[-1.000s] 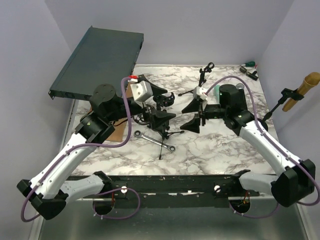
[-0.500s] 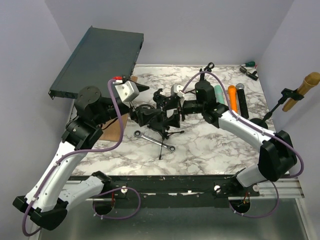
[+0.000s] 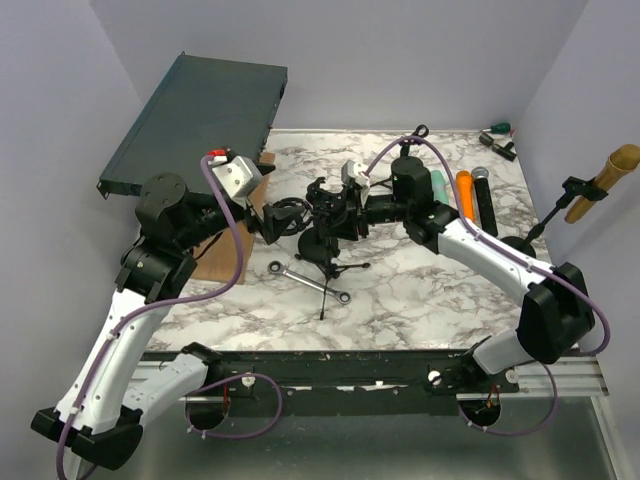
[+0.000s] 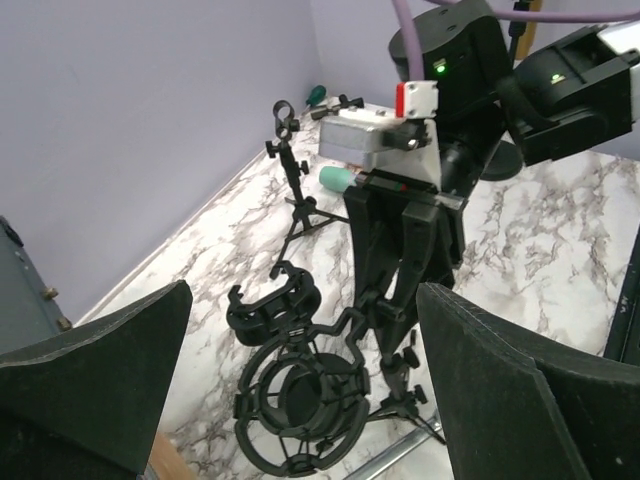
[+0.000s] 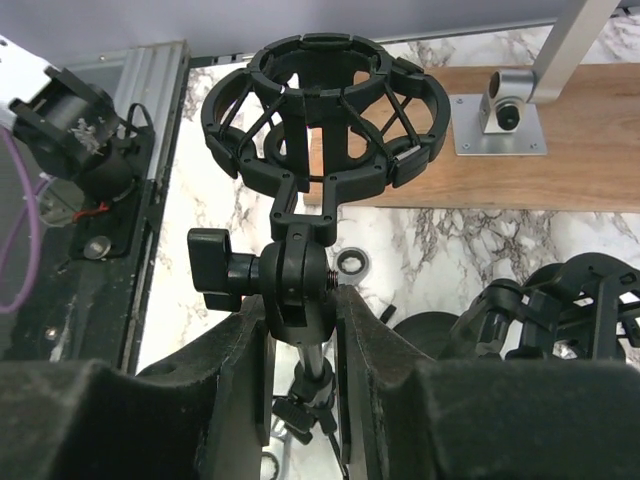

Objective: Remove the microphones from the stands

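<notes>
A black tripod stand (image 3: 325,262) stands mid-table and carries a round shock mount (image 5: 225,110) on a swivel joint (image 5: 297,280). Seen through from the right wrist view, the mount's ring holds nothing. My right gripper (image 5: 303,300) is shut on that swivel joint, with both pads against it (image 3: 335,208). My left gripper (image 4: 303,300) is open wide, with the shock mount (image 4: 350,375) just ahead of its fingers and untouched. Beyond the table's right edge, a gold microphone (image 3: 610,170) sits in a clip on another stand.
Orange (image 3: 464,195), teal (image 3: 438,183) and black (image 3: 484,200) microphones lie at the back right. A wrench (image 3: 310,280) lies by the tripod legs. There is a wooden board (image 3: 225,262) at the left, a dark rack unit (image 3: 200,120) at the back left and a small tripod (image 3: 410,150) at the back.
My right arm swung left to the stand and its jaws closed on the swivel joint. My left arm drew back to the left, still open.
</notes>
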### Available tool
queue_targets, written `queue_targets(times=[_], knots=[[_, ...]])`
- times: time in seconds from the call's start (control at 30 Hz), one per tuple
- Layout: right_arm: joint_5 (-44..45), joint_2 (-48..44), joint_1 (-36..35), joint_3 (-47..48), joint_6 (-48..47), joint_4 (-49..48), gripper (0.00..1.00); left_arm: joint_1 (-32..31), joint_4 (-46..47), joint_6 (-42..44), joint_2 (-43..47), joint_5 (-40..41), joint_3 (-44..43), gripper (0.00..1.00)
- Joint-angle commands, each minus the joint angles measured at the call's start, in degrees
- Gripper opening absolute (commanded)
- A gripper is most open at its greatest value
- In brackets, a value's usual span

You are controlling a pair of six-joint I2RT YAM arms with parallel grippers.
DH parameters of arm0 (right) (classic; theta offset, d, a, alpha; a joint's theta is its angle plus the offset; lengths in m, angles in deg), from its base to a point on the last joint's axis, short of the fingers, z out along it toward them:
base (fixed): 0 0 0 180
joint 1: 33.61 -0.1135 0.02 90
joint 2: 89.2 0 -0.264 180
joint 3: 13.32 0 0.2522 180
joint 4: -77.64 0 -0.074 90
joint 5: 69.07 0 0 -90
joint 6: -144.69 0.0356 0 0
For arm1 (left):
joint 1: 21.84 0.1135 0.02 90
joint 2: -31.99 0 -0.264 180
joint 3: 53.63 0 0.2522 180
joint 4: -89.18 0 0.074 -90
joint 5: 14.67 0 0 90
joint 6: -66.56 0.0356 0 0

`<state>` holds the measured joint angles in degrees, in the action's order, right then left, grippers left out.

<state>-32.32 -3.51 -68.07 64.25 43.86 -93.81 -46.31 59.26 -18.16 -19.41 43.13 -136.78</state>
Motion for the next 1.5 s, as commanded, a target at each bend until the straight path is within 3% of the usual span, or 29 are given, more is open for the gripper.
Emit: queue_targets(times=[0.0, 0.23, 0.5, 0.73, 0.83, 1.1, 1.47], knots=[[-2.07, -5.9, -0.52, 4.11, 3.79, 0.54, 0.04, 2.06, -1.07, 1.43, 1.7, -0.38, -0.26, 0.98], [2.94, -11.17, -0.44, 11.99, 6.23, 9.48, 0.01, 8.15, -2.48, 1.27, 2.5, -3.79, -3.21, 0.99], [15.55, -14.12, 0.89, 22.24, 11.8, 15.22, 0.0, 21.85, 2.42, -9.19, 2.36, -17.55, -5.19, 0.99], [13.13, -12.47, 2.15, 28.68, 19.26, 15.76, 0.0, 22.72, 11.34, -15.98, 3.79, -27.23, 2.64, 0.98], [10.29, -11.28, 2.97, 29.99, 22.91, 13.8, 0.0, 21.51, 18.96, -21.13, 2.86, -29.49, 5.13, 0.98], [3.33, -8.21, 5.12, 31.68, 29.65, 7.1, 0.0, 8.71, 25.97, -21.19, -1.85, -25.46, 7.7, 0.97], [-3.62, -7.75, 9.07, 29.45, 39.49, -5.48, 0.01, -2.34, 40.33, -25.85, -10.68, -18.89, 12.54, 0.87]])
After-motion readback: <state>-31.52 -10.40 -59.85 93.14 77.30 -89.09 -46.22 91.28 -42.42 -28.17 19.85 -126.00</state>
